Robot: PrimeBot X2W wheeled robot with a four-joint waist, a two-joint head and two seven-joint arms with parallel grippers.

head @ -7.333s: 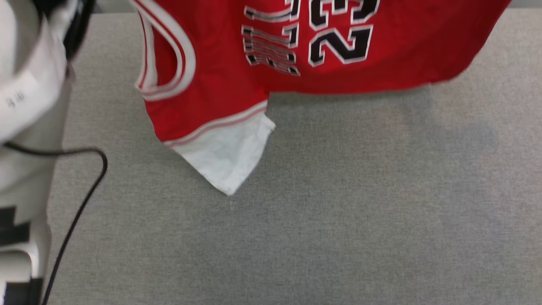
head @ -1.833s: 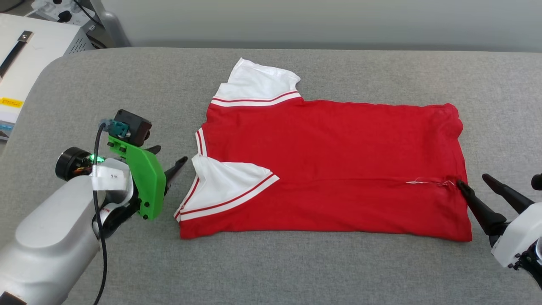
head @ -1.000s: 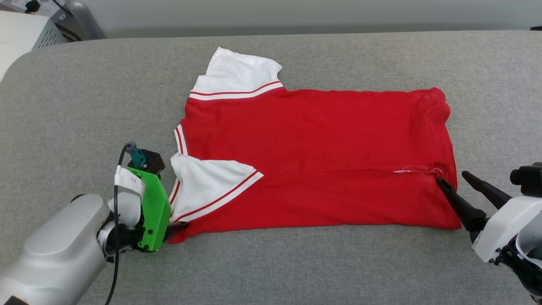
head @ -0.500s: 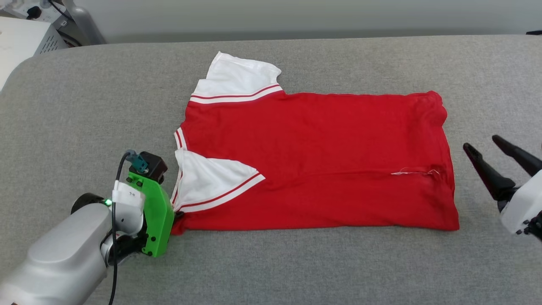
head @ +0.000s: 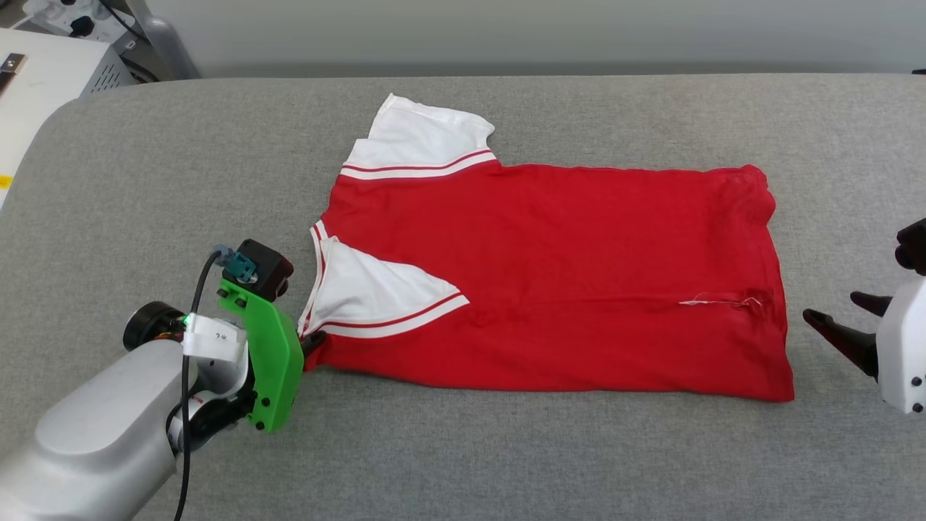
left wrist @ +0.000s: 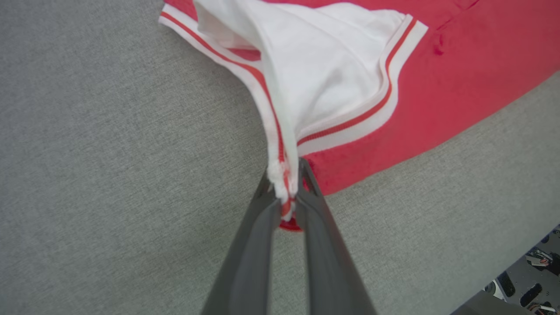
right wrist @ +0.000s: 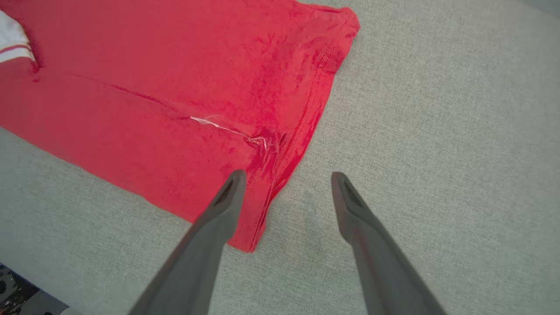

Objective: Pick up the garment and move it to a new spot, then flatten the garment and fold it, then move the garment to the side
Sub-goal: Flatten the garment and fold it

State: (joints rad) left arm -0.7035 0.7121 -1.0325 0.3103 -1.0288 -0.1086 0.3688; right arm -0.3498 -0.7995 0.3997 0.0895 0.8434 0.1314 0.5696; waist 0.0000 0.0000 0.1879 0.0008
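The garment [head: 564,282], a red T-shirt with white sleeves and red-white trim, lies folded lengthwise on the grey table [head: 463,456], plain red side up. One white sleeve [head: 376,293] is folded onto its near left part. My left gripper [left wrist: 286,199] is shut on the garment's near left corner, pinching striped trim and red cloth and lifting it slightly; in the head view the left gripper [head: 309,343] sits at that corner. My right gripper [right wrist: 286,179] stands open just off the garment's right hem [right wrist: 306,131], above the table; the right gripper [head: 843,318] holds nothing.
White equipment boxes [head: 36,79] with cables stand past the table's far left corner. A pale wall runs behind the table. Bare grey cloth surrounds the garment on all sides, widest in front and at the left.
My left gripper has shut on the garment's near left corner and raised it a little. The right gripper has drawn back from the right hem, still open. The camera shifted slightly.
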